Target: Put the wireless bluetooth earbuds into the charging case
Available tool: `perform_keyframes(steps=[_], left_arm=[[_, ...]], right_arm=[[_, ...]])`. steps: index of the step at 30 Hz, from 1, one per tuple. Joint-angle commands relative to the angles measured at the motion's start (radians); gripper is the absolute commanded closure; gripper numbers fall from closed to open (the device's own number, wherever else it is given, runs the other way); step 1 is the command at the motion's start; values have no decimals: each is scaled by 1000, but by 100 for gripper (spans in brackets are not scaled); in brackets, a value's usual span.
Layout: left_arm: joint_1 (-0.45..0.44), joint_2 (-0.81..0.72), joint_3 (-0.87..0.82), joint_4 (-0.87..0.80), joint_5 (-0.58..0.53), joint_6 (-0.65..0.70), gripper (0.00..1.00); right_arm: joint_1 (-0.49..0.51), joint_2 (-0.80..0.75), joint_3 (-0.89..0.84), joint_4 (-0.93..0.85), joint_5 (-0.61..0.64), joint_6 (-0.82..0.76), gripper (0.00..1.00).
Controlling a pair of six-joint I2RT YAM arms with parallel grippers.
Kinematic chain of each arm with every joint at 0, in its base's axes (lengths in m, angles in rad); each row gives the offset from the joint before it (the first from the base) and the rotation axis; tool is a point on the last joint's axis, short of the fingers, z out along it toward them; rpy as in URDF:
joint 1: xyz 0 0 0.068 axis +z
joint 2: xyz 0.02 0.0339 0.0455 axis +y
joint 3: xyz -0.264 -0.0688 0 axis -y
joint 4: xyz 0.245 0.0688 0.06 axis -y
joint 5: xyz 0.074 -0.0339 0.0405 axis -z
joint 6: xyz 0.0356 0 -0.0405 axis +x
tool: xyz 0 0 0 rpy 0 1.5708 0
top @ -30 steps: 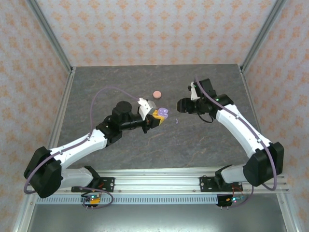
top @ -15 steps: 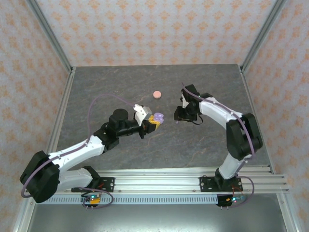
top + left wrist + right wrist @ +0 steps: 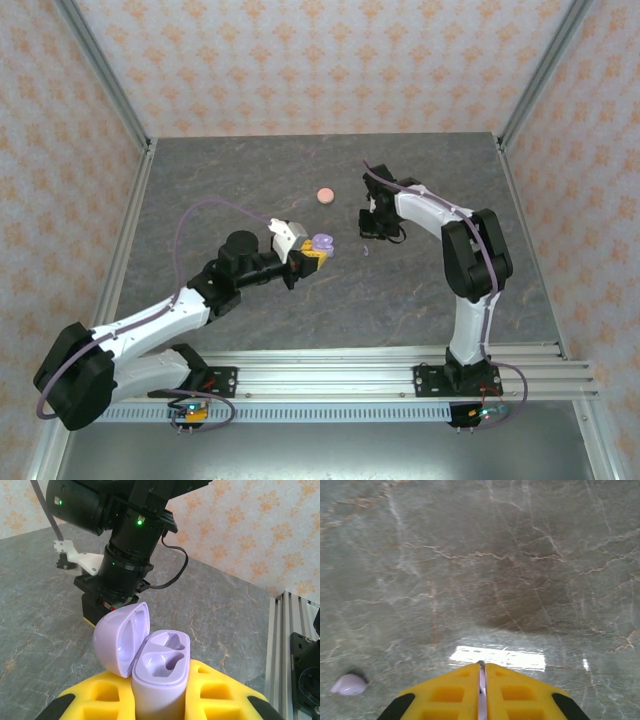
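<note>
Saw one lilac earbud (image 3: 366,251) lying loose on the grey marbled table (image 3: 250,170), near the middle, between the two grippers and just beside the right one. Picked out a lilac earbud (image 3: 349,684) in the right wrist view too, low at the left, resting on the table (image 3: 520,555) apart from the yellow fingers (image 3: 452,695).

Found the lilac charging case (image 3: 162,667) held upright in the left gripper (image 3: 162,702), its yellow pads clamped on both sides, lid hinged open to the left, both moulded wells empty. Placed that case (image 3: 323,242) in the top view left of the earbud, near it but apart, at the tip of the left gripper (image 3: 313,255).

Saw the right gripper (image 3: 372,230) pointing down at the table. Found its fingers pressed almost together in the wrist view (image 3: 481,690), with a thin pale sliver in the seam, too narrow to identify. Caught the right arm's black wrist (image 3: 130,545), green lights lit, beyond the open case in the left wrist view.

Noted a round salmon-pink case (image 3: 324,194) on the table farther back, apart from both grippers.
</note>
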Motion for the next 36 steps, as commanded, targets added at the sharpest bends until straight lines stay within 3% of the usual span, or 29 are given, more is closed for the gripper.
perform_keyframes(steps=[1,6,14,28,36], left_arm=[[-6,-29,-11,38,-25,-1,91],[-5,-25,-8,39,-26,-6,91],[-5,-15,-3,45,-30,-20,91],[-5,-14,0,44,-31,-33,92],[-5,-12,4,39,-31,-38,92]], right_arm=[[11,33,31,-62,62,9,89],[14,54,34,-69,77,14,89],[19,84,40,-76,0,-12,89],[80,121,107,-141,-88,-150,88],[88,43,89,-126,-80,-143,87]])
